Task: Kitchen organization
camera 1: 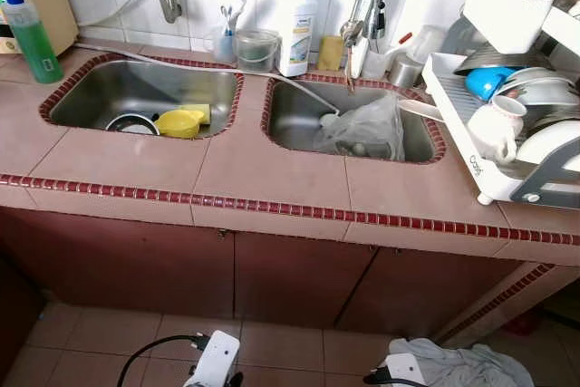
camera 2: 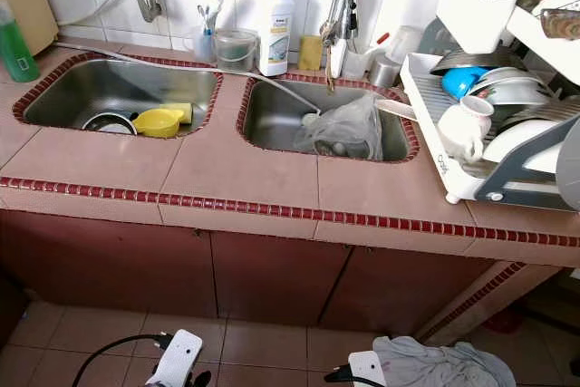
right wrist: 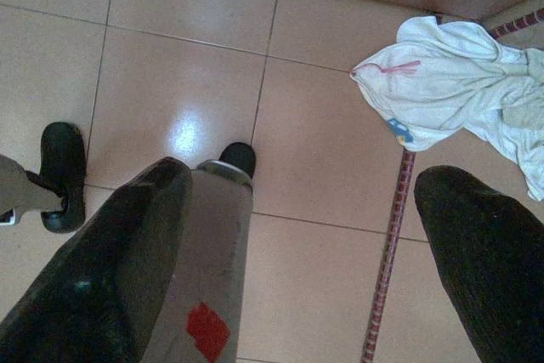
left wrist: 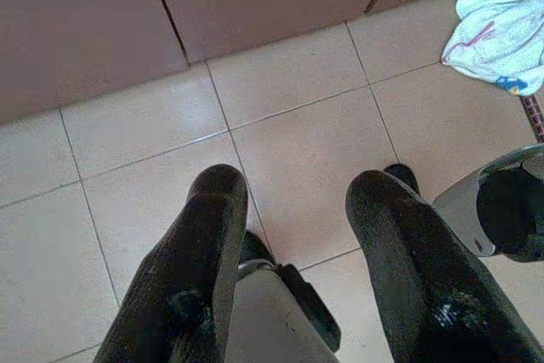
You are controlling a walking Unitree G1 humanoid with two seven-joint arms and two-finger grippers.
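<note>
Facing double sink: yellow bowl (camera 1: pixel 178 122) in left basin (camera 1: pixel 91 97), plastic bag (camera 1: pixel 364 130) in right; dish rack (camera 1: pixel 471 147) alongside. Left gripper (left wrist: pixel 297 201) and right gripper (right wrist: pixel 310 184) hang spread, empty, above floor tiles (left wrist: pixel 280 82); white cloth (right wrist: pixel 450 82) beyond right fingers.

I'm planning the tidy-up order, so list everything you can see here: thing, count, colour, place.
Sink: two, steel, set in the tiled counter.
Yellow bowl: one, in the left sink beside a metal bowl.
Plastic bag: one, clear, in the right sink.
Green bottle: one, counter's far left.
White bottle: one, yellow cap, behind the sinks.
Clear cup: one, left of the white bottle.
Dish rack: one, white, right counter, holding a white mug, blue bowl and plates.
Cloth: one, white, on the floor.
Left pincer: open, hanging over the floor.
Right pincer: open, hanging over the floor.
</note>
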